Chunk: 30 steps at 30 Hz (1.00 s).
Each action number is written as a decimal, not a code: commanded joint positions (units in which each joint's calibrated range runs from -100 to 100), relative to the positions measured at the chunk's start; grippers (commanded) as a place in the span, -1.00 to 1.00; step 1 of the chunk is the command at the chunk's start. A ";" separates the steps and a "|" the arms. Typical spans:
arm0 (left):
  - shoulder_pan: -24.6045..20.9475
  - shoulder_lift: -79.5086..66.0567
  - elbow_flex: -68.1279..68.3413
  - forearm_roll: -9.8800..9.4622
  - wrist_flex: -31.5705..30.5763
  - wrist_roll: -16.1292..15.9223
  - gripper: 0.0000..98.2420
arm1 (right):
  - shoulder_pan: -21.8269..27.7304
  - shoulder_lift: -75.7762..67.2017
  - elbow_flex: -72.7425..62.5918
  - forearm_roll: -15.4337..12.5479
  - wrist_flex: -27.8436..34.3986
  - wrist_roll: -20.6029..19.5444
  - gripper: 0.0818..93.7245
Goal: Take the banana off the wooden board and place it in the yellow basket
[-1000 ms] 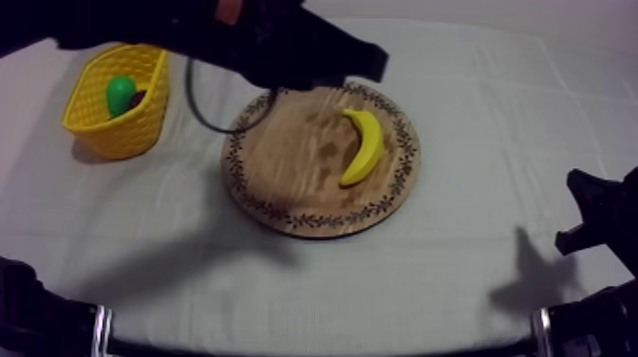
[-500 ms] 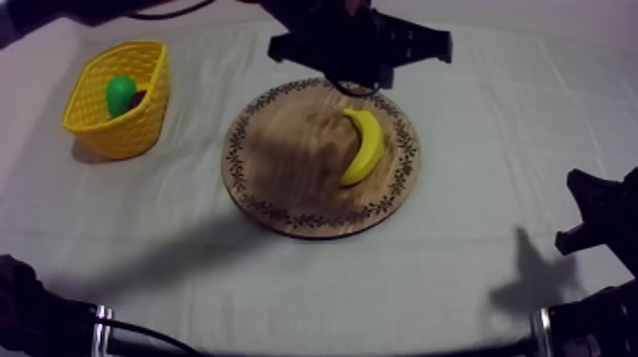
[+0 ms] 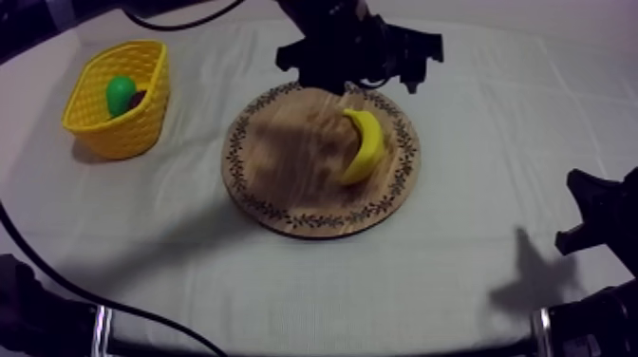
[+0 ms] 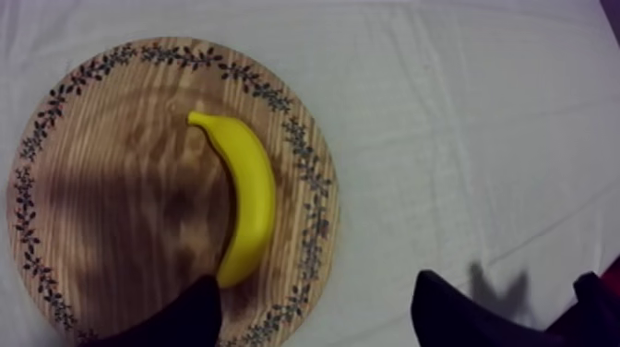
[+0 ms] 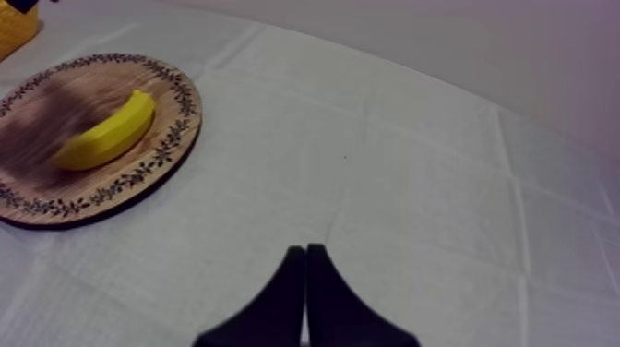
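- One banana (image 3: 363, 144) lies on the board (image 3: 285, 176), on its right half, with one end toward the far rim and its curve bulging right.
- It rests flat on the wood, and nothing grips it.
- The board sits mid-table on the cloth (image 3: 475, 275), and a dark shadow covers its left and middle parts.
- The left gripper (image 4: 315, 281) hangs above the board with its fingers spread wide and nothing between them.
- In the left wrist view one finger (image 4: 180, 318) shows right at the banana's (image 4: 247, 198) end. Whether it touches the fruit I cannot tell.
- The other finger shows over the cloth, beyond the board's (image 4: 111, 221) rim.
- The left arm (image 3: 351, 43) comes in from the far left and ends over the board's far edge.
- The basket (image 3: 119, 133) stands at the far left, well apart from the board.
- A pear (image 3: 121, 93) lies in it, with something dark beside it that I cannot make out.
- The right gripper (image 5: 306, 257) is clenched on nothing, its fingers pressed together into a narrow wedge.
- It sits low at the near right, over bare cloth, well apart from the board (image 5: 138, 175) and banana (image 5: 106, 132).
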 commanded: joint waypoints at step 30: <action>-2.70 16.03 -5.34 3.85 2.20 -2.57 0.43 | 0.01 0.00 -0.03 0.01 0.03 -0.01 -0.99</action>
